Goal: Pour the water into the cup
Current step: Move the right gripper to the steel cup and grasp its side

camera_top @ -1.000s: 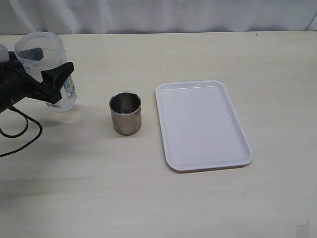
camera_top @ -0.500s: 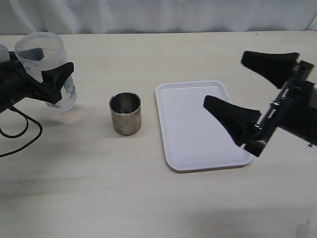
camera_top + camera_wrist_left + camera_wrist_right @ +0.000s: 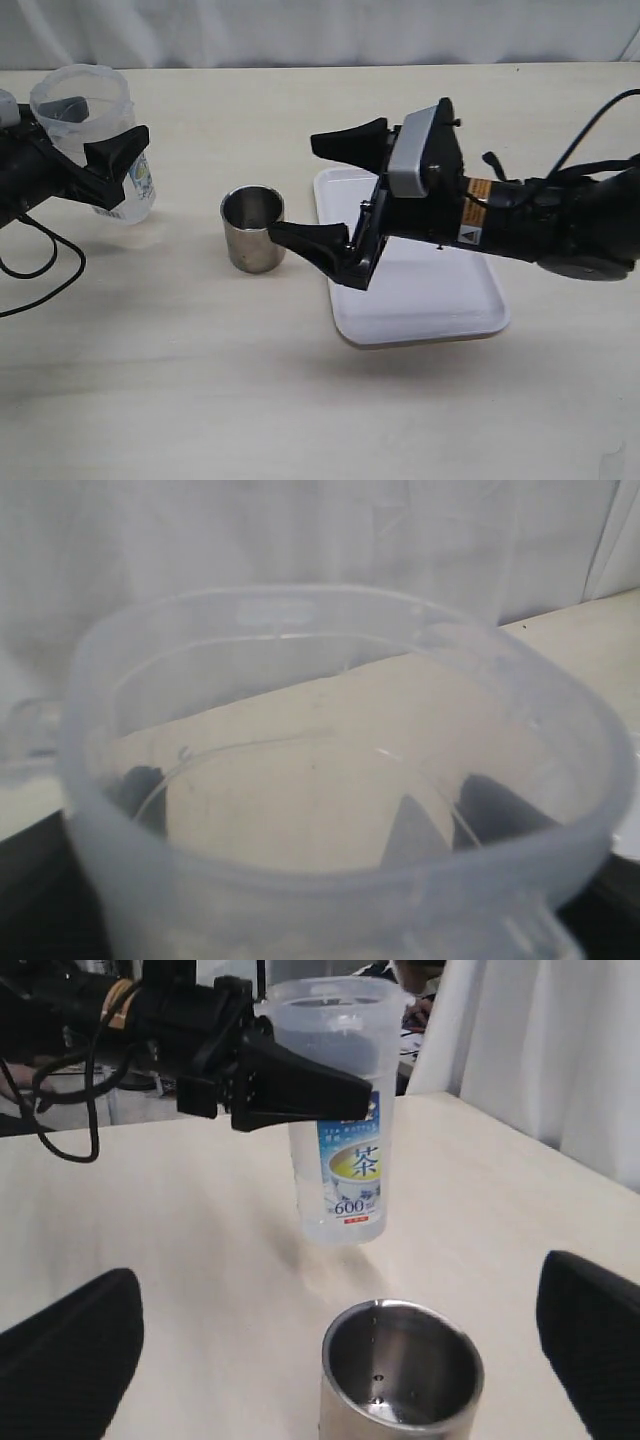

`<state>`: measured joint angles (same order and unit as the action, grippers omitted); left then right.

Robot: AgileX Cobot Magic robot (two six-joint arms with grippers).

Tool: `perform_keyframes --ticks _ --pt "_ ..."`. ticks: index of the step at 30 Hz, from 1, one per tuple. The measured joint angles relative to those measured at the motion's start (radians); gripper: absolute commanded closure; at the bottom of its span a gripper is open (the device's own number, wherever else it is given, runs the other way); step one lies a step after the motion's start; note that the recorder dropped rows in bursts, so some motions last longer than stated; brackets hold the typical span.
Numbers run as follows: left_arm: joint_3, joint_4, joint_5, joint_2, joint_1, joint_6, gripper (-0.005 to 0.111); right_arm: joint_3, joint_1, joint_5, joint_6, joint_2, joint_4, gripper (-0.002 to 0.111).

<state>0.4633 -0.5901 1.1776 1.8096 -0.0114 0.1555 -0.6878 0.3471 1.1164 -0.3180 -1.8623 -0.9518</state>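
Observation:
The tall translucent pitcher (image 3: 88,125) with a blue-white label is held upright off the table at the far left. My left gripper (image 3: 100,135) is shut on it. Clear water (image 3: 340,1222) shows faintly in its lower part. The pitcher's rim (image 3: 330,880) fills the left wrist view, with the dark fingers (image 3: 500,805) seen through its wall. The grey steel cup (image 3: 252,228) stands apart to the right of the pitcher, dark inside. My right gripper (image 3: 298,190) is open just right of the cup. In the right wrist view, the right gripper (image 3: 338,1265) is open on either side of the cup (image 3: 400,1385), and the pitcher (image 3: 340,1110) is held beyond it.
A white tray (image 3: 440,305) lies right of the cup, and my right arm (image 3: 520,220) reaches across above it. A black cable (image 3: 40,270) loops on the table below the left arm. A white curtain runs along the far edge.
My right arm has come in from the right over the tray, and its open gripper is now beside the cup. The left gripper and the pitcher have not moved.

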Motion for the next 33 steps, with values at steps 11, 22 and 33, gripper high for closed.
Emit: perform_keyframes --ticks 11,22,33 --pt "0.0 -0.003 0.0 0.0 0.0 0.0 0.107 -0.167 0.026 -0.002 0.01 -0.234 -0.01 -0.001" --pt "0.0 -0.003 0.0 0.0 0.0 0.0 0.107 -0.294 0.026 -0.004 0.012 -0.365 -0.023 -0.001" --pt "0.0 -0.003 0.0 0.0 0.0 0.0 0.107 -0.389 0.028 -0.004 0.012 -0.45 -0.03 -0.001"
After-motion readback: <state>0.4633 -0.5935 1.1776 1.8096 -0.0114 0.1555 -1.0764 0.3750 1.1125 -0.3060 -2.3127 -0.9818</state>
